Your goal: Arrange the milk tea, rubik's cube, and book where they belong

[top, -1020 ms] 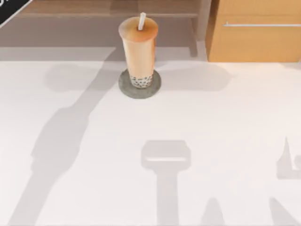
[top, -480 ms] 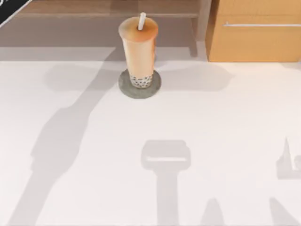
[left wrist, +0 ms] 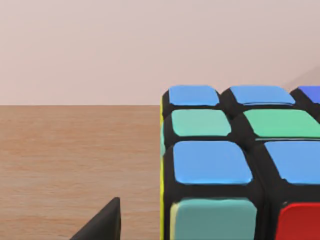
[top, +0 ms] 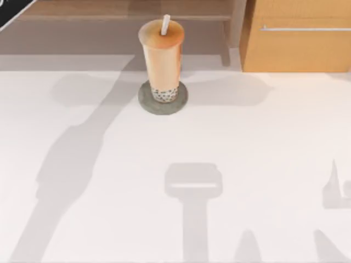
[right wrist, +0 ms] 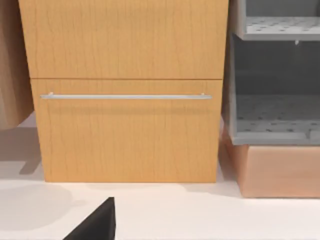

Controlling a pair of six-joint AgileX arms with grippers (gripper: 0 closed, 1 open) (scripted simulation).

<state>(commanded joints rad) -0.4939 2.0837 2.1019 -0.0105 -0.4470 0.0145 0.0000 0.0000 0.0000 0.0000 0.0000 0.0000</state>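
Observation:
The milk tea (top: 161, 57), a tall cup of peach-tan drink with dark pearls and a white straw, stands upright on a flat grey coaster (top: 147, 100) at the back middle of the table. The rubik's cube (left wrist: 235, 165) rests on a brown wooden surface (left wrist: 75, 160), close in front of my left gripper (left wrist: 160, 230). One black fingertip (left wrist: 102, 225) stands beside the cube with a gap between them, so the gripper is open. A dark part of my left arm (top: 13, 11) reaches in at the back left corner. The book is out of view.
A wooden cabinet (top: 299, 49) with a drawer and a metal handle (right wrist: 125, 96) stands at the back right. Beside it is a grey rack (right wrist: 275, 85) on a tan block. My right gripper (right wrist: 160, 230), open, faces this cabinet from over the white table (top: 109, 219).

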